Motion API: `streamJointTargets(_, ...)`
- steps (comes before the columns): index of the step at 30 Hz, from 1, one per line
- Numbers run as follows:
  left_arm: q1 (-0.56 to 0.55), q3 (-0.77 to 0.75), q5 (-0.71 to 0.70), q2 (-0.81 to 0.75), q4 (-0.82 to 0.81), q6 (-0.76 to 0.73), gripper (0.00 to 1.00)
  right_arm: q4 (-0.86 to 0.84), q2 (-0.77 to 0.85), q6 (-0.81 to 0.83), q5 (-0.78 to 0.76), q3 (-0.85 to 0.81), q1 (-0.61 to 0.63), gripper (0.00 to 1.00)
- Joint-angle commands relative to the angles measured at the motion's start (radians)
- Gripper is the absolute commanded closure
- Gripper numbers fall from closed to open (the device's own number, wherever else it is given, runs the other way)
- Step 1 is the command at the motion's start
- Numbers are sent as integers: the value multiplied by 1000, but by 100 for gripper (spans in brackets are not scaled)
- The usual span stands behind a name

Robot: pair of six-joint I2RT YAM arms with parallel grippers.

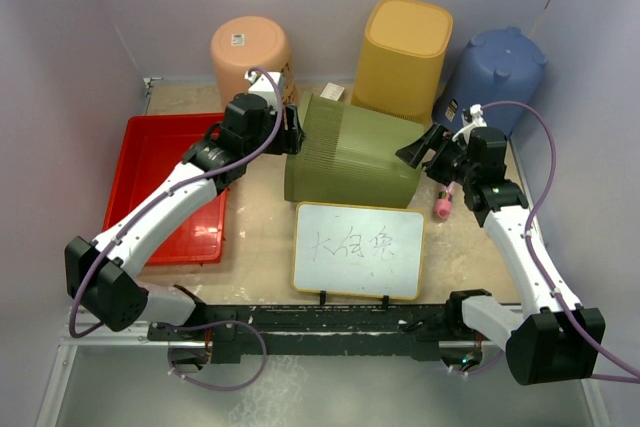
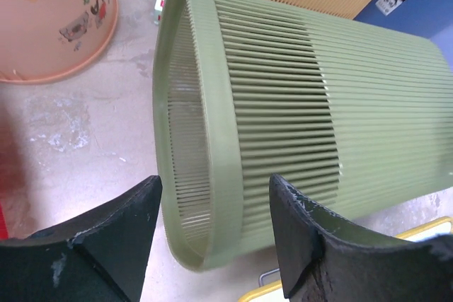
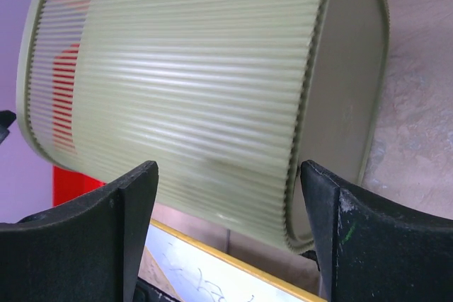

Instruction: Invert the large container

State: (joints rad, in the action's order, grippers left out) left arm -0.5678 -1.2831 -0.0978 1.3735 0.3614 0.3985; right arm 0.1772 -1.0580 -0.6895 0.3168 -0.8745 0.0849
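Note:
The large container (image 1: pixel 350 152) is a green ribbed bin lying on its side mid-table, mouth to the left and flat base to the right. My left gripper (image 1: pixel 290 127) is open at the mouth end. In the left wrist view (image 2: pixel 214 189) the bin's rim (image 2: pixel 212 175) shows between the spread fingers, with gaps on both sides. My right gripper (image 1: pixel 425 152) is open at the base end. In the right wrist view (image 3: pixel 228 175) its fingers frame the ribbed wall (image 3: pixel 198 83) and base edge without touching them.
A red tray (image 1: pixel 170 187) lies to the left. A yellow-framed whiteboard (image 1: pixel 358 249) lies just in front of the bin. A peach bucket (image 1: pixel 250 52), a yellow bin (image 1: pixel 403 55) and a blue container (image 1: pixel 497 72) stand at the back. A small pink item (image 1: pixel 441 205) lies near the right arm.

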Motion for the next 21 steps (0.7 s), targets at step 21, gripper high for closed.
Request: streamJointTargets(21, 2, 70, -121, 41, -51, -13, 51, -98, 41, -7, 193, -23, 5, 20)
